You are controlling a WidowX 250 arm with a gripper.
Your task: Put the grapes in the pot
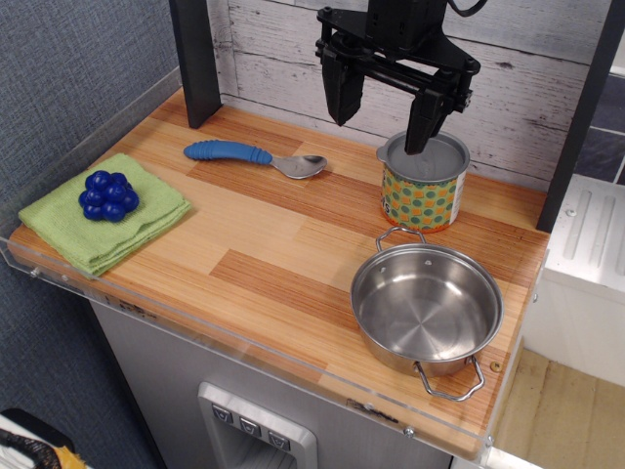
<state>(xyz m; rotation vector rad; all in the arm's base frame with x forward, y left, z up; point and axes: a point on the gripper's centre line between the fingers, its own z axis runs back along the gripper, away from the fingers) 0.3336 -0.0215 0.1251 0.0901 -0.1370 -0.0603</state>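
The grapes (108,195), a small cluster of glossy deep-blue balls, lie on a folded green cloth (105,213) at the table's left edge. The pot (427,303), shallow shiny steel with two wire loop handles, stands empty at the front right. My gripper (383,135) hangs open and empty above the back of the table, fingers pointing down, next to the tin can and far to the right of the grapes.
A yellow-green dotted tin can (423,183) stands just behind the pot, under my right finger. A blue-handled spoon (254,157) lies at the back middle. A clear rim (225,337) edges the wooden table. Dark posts stand at the back left and right.
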